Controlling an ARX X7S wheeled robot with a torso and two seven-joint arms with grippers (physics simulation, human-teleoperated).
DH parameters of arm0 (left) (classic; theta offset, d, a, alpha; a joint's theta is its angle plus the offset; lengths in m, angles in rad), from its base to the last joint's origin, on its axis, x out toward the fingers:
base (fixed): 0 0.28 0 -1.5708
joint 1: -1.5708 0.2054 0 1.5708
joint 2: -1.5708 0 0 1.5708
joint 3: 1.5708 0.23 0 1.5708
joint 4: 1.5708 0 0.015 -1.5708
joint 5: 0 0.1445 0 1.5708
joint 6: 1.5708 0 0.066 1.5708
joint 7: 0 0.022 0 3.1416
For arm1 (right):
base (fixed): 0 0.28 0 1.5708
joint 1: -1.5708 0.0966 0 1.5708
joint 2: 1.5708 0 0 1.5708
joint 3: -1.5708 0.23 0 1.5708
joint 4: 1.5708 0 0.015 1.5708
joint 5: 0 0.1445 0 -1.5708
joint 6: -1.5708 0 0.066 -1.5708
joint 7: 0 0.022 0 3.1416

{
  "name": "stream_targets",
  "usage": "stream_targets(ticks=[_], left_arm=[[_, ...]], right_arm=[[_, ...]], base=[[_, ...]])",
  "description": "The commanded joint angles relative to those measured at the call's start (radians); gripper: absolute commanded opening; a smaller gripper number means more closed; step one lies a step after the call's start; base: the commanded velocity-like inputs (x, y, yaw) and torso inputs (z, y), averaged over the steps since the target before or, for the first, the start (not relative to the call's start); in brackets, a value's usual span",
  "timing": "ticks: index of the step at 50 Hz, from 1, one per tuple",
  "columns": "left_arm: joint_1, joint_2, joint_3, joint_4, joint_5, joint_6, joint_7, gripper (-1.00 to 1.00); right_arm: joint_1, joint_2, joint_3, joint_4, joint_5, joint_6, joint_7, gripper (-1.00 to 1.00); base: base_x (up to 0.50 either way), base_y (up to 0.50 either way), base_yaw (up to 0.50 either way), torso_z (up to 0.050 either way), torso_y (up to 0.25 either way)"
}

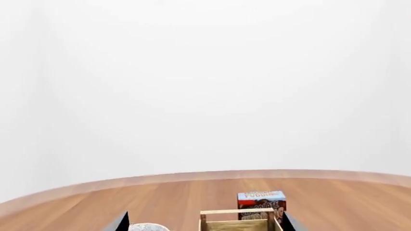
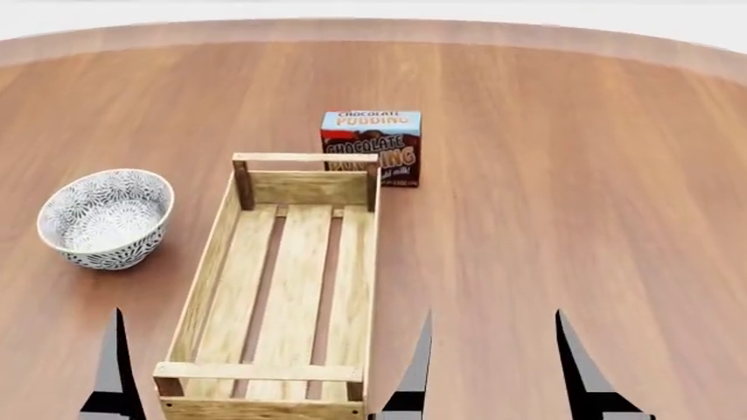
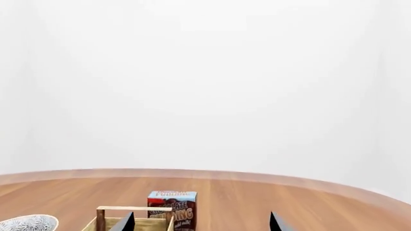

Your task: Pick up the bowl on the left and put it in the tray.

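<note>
Left tool spread wide, empty, bowl ahead, left of tray

Layout, head view: tray is lying lengthwise at centre of tabletop, running from near edge toward far side. Bowl is sitting upright on tabletop to left of tray, near it but apart, level w/ tray's far half. Pudding box is standing just behind tray's far right corner. Nothing is lying in tray. Tabletop's far edge is curving behind the box.
</note>
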Motion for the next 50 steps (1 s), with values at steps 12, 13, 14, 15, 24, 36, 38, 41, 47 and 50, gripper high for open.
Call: stream_targets(ticks=[12, 13, 14, 15, 24, 36, 38, 41, 47, 50], left_arm=[[0.012, 0.001, -0.014, 0.025, -0.032, -0.004, 0.021, 1.00], [0.011, 0.000, -0.014, 0.028, -0.033, -0.008, 0.019, 1.00], [0.011, 0.000, -0.013, 0.027, -0.033, -0.006, 0.018, 1.00], [0.012, -0.001, -0.013, 0.027, -0.034, -0.006, 0.017, 1.00], [0.011, -0.009, -0.013, 0.026, -0.043, -0.005, 0.010, 1.00], [0.006, -0.017, -0.011, 0.028, -0.054, -0.009, 0.001, 1.00], [0.005, -0.018, -0.010, 0.030, -0.055, -0.010, -0.001, 1.00], [0.003, -0.019, -0.009, 0.029, -0.056, -0.014, -0.006, 1.00], [0.001, -0.023, -0.007, 0.033, -0.058, -0.025, -0.014, 1.00], [0.000, -0.025, -0.006, 0.038, -0.059, -0.030, -0.017, 1.00]], right_arm=[[-0.005, 0.003, 0.008, -0.021, 0.001, 0.017, -0.008, 1.00], [-0.005, 0.003, 0.007, -0.021, 0.001, 0.018, -0.007, 1.00], [-0.004, 0.004, 0.005, -0.023, 0.001, 0.019, -0.006, 1.00], [-0.004, 0.005, 0.004, -0.023, 0.001, 0.020, -0.005, 1.00], [-0.002, 0.011, -0.002, -0.017, 0.005, 0.018, 0.003, 1.00], [0.003, 0.022, -0.015, -0.018, -0.013, 0.037, 0.023, 1.00], [0.008, 0.027, -0.024, -0.020, -0.025, 0.053, 0.026, 1.00], [0.008, 0.030, -0.025, -0.020, -0.018, 0.051, 0.024, 1.00], [0.006, 0.033, -0.025, -0.023, -0.012, 0.052, 0.029, 1.00], [0.006, 0.034, -0.027, -0.026, -0.010, 0.054, 0.031, 1.00]], base=[[0.50, 0.00, 0.00, 0.000, 0.000], [0.50, 0.00, 0.00, 0.000, 0.000], [0.50, 0.00, 0.00, 0.000, 0.000], [0.50, 0.00, 0.00, 0.000, 0.000], [0.50, 0.00, 0.00, 0.000, 0.002], [0.20, 0.04, 0.00, 0.000, 0.000], [0.00, 0.50, 0.00, 0.000, 0.000], [0.00, 0.50, 0.00, 0.000, 0.000], [0.00, 0.50, 0.00, 0.000, 0.000], [0.00, 0.50, 0.00, 0.000, 0.000]])
